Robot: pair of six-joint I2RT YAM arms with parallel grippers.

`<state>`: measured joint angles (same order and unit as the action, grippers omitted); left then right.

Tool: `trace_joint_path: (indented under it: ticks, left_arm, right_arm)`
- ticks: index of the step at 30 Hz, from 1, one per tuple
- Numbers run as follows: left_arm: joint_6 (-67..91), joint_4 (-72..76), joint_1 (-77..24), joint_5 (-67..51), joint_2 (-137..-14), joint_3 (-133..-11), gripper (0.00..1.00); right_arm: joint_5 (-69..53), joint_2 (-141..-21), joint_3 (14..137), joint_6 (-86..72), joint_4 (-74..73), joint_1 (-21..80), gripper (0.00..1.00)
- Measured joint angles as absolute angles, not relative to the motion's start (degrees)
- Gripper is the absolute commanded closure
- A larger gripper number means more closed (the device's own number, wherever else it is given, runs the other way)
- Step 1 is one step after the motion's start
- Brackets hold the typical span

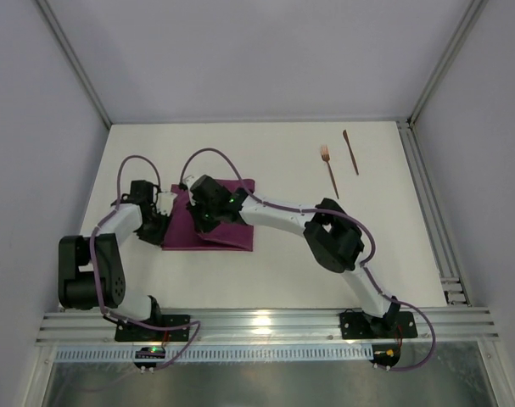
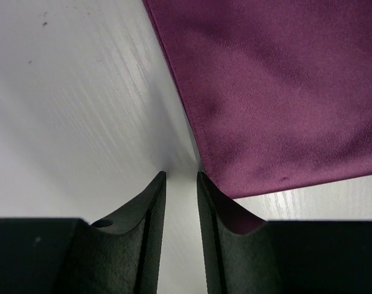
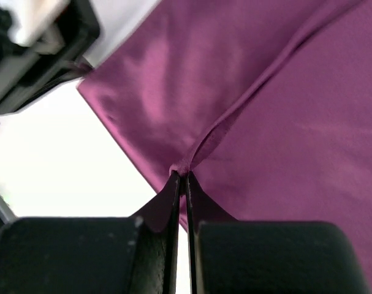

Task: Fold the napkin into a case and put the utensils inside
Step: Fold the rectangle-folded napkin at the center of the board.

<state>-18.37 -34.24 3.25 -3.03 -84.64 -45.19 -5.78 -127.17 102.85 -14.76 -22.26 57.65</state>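
My right hand [image 3: 181, 176] is clamped tight on the napkin [image 3: 284, 122]. The fingers are all but touching, with a small pucker of purple cloth caught at the tips and a ridge running away from it.

My left hand [image 2: 181, 176] sits low at the napkin's left edge. Its fingers stand a narrow gap apart with bare table [image 2: 81, 122] showing between them and nothing gripped. A corner of the cloth lies against the finger on the right of that view.

The table is white, and the napkin lies on its left half under both hands, with one layer doubled over along the near side. Well off to the right, toward the far edge, the fork [image 1: 329, 170] and the knife [image 1: 350, 153] lie side by side, not touching each other and well apart from the cloth.
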Motion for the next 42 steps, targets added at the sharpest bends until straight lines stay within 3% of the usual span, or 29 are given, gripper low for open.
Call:
trace_joint_path:
  ticks: [12, 35, 42]
  left_arm:
    - [-18.4, -34.7, 3.2, -3.7, -85.4, -45.4, 0.82]
    - [-18.3, -34.7, 3.4, -3.4, -85.5, -45.4, 0.84]
    - [-18.3, -34.7, 3.4, -3.4, -85.5, -45.4, 0.89]
  right_arm:
    - [-14.4, -129.3, 103.0, -17.8, -10.3, 58.0, 0.96]
    - [-22.0, -137.4, 104.3, -25.7, -1.3, 59.0, 0.96]
    - [-22.3, -137.4, 104.6, -26.8, 0.4, 59.0, 0.96]
